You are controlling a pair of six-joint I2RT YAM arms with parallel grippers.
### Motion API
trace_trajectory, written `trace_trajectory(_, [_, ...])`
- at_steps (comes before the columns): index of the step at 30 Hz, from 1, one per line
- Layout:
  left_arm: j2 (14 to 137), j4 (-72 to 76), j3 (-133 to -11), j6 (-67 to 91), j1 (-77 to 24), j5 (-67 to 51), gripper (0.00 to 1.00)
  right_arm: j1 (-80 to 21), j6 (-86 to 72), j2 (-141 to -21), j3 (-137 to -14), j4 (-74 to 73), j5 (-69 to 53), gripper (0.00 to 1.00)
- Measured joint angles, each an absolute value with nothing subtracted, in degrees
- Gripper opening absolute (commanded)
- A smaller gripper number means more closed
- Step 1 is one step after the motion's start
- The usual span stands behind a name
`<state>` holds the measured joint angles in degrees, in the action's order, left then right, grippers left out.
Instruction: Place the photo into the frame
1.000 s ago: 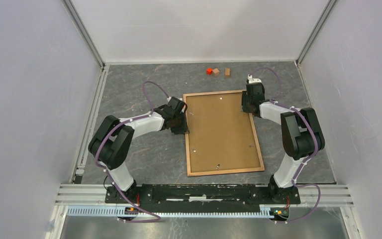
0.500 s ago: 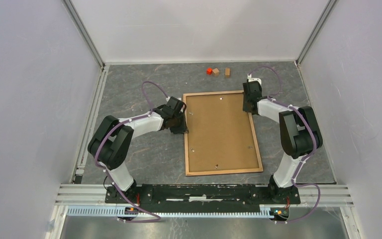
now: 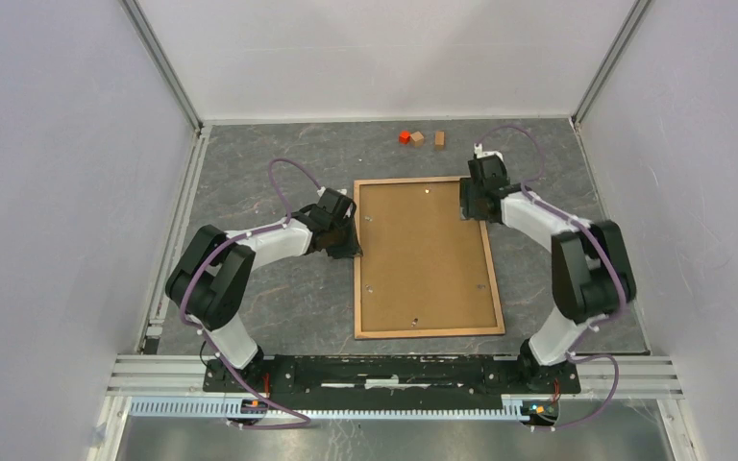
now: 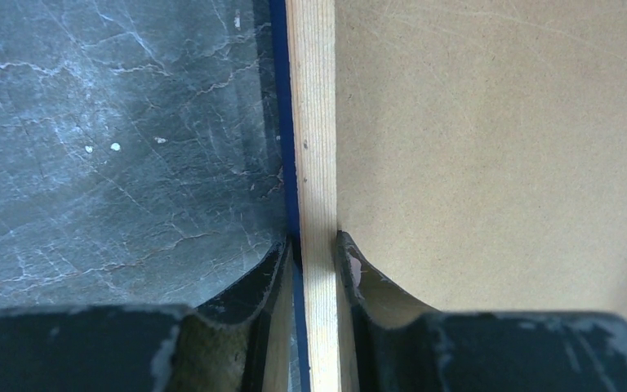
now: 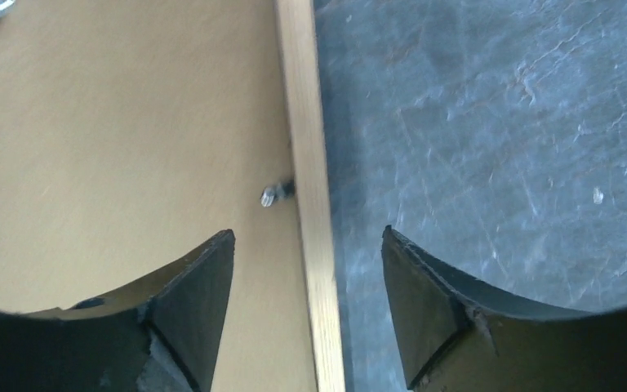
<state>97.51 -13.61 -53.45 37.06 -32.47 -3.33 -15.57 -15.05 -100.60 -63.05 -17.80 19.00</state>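
Frame [image 3: 429, 332] on tabletop [image 3: 279, 298] (backing board [image 3: 423, 254] up), left hand [image 4: 314, 245] pinching its rail, right hand [image 5: 308, 237] wide astride opposite rail

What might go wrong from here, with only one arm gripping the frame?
1. Only the left jaws pinch the frame, on one thin rail; the right jaws stand open astride the opposite rail. A pull or lift now might twist the frame or let it slip.
2. A small metal tab sits just ahead of the right jaws, on the rail's inner edge; moving forward or closing there might snag or bend it.
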Motion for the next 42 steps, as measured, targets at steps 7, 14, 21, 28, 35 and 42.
trace_trajectory(7, [97.06,-12.49,-52.60,37.06,-32.45,-3.36,0.08,-18.44,-19.22,-81.21,-52.31,-21.37,14.83,0.91])
trace_trajectory(14, [96.79,-11.77,-52.10,37.08,-32.42,-3.36,0.08,-20.99,-22.79,-76.05,-44.05,-27.70,14.11,0.79])
trace_trajectory(21, [96.73,-11.62,-51.99,37.08,-32.42,-3.36,0.08,-20.99,-29.82,-72.23,-38.24,-31.14,16.69,0.70])
trace_trajectory(28, [96.71,-11.57,-51.94,37.06,-32.42,-3.36,0.08,-21.28,-40.34,-68.10,-33.78,-30.92,17.96,0.69])
trace_trajectory(35, [96.68,-11.49,-51.88,37.06,-32.42,-3.36,0.08,-21.34,-45.32,-65.82,-30.15,-29.34,17.61,0.68])
trace_trajectory(42, [96.62,-11.35,-51.79,37.08,-32.32,-3.36,0.08,-21.80,-45.58,-65.14,-29.82,-29.32,16.32,0.61])
